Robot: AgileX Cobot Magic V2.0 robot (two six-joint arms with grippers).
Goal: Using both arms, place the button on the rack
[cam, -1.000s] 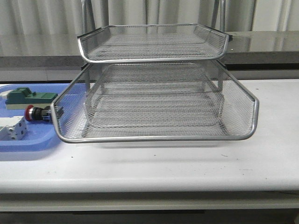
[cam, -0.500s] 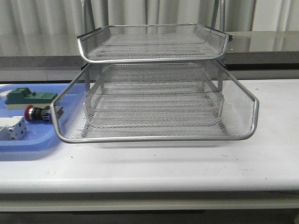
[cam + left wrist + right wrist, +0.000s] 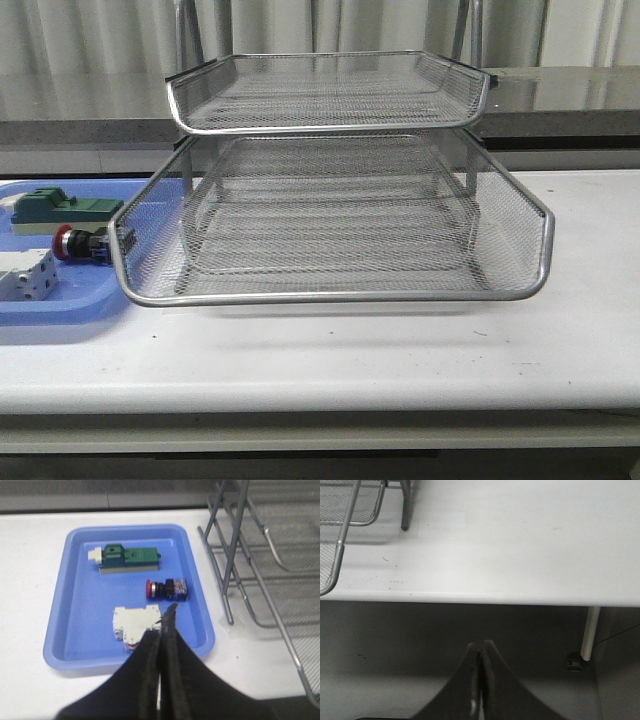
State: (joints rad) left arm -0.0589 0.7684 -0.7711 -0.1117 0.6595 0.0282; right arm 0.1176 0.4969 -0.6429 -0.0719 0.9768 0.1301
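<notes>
Hovering above tray [image 3: 75,605], left gripper [image 3: 164,630] pressed together; button [image 3: 167,589] likely light, rigid, rollable, best pinched across collar.

Open desk [image 3: 560,340] lies at the lower right of the front view; the rack [image 3: 330,230] fills the centre, its frame posts beside the blue tray [image 3: 75,645], where green block [image 3: 127,560] and white block [image 3: 136,625] flank the button [image 3: 167,589].
</notes>
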